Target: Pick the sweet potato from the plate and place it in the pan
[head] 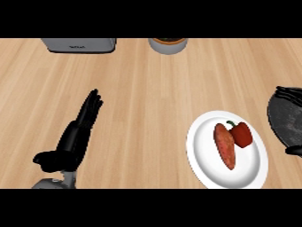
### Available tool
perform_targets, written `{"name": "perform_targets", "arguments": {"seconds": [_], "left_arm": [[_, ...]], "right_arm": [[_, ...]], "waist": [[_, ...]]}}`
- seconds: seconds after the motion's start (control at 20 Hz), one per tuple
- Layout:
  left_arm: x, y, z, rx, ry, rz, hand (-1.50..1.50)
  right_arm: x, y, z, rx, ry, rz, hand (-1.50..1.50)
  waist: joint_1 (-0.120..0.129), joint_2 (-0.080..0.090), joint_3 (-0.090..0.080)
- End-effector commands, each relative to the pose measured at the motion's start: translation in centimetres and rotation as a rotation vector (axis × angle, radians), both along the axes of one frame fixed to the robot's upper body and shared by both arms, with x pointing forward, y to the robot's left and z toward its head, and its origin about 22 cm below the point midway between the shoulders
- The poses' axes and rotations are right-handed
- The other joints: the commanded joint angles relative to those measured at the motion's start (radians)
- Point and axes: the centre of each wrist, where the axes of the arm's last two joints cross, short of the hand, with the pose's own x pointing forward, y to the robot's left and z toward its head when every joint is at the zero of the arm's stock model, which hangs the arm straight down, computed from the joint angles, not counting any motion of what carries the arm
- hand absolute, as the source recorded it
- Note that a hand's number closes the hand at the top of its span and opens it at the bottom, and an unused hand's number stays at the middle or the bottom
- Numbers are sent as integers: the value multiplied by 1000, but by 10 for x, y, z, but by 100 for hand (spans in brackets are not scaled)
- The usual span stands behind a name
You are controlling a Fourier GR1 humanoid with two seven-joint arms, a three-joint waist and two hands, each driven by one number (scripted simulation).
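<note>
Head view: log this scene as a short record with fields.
sweet potato: lying on the white plate, not held
red pepper: same plate, just right of the sweet potato
pan: right of the plate, cut off by the view's right edge
right hand: over the pan, fingers and thumb spread, holding nothing
left hand: lower left, open, fingers straight, resting
far edge: toaster, grey round container

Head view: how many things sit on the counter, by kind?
Food: 2, sweet potato, red pepper
Tableware and cookware: 2, plate, pan
Back-edge items: 2, grey appliance, grey canister
Total: 6
</note>
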Motion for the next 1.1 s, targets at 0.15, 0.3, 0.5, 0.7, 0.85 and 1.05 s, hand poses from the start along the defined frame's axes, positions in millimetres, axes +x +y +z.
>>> {"name": "perform_targets", "arguments": {"seconds": [0.15,0.3,0.5,0.7,0.85,1.05], "left_arm": [[8,-8,-5,19,-4,-2,0],[15,8,11,3,-15,1,0],[1,-2,-7,7,1,-6,0],[6,0,0,9,2,-11,0],[-4,20,0,-8,2,-2,0],[7,3,-5,-11,11,11,0]], "right_arm": [[32,22,32,-215,-25,204,-150],[32,38,23,-332,-2,249,-150],[39,72,19,-555,-5,354,-150],[41,106,8,-704,-29,429,-150],[37,105,3,-827,-31,448,-150],[16,129,-34,-873,-12,466,-150]], "waist": [[-6,-2,-3],[-7,-3,-3],[1,-3,-3],[-2,-4,-3],[-6,-6,-3],[-19,-6,-3]]}}
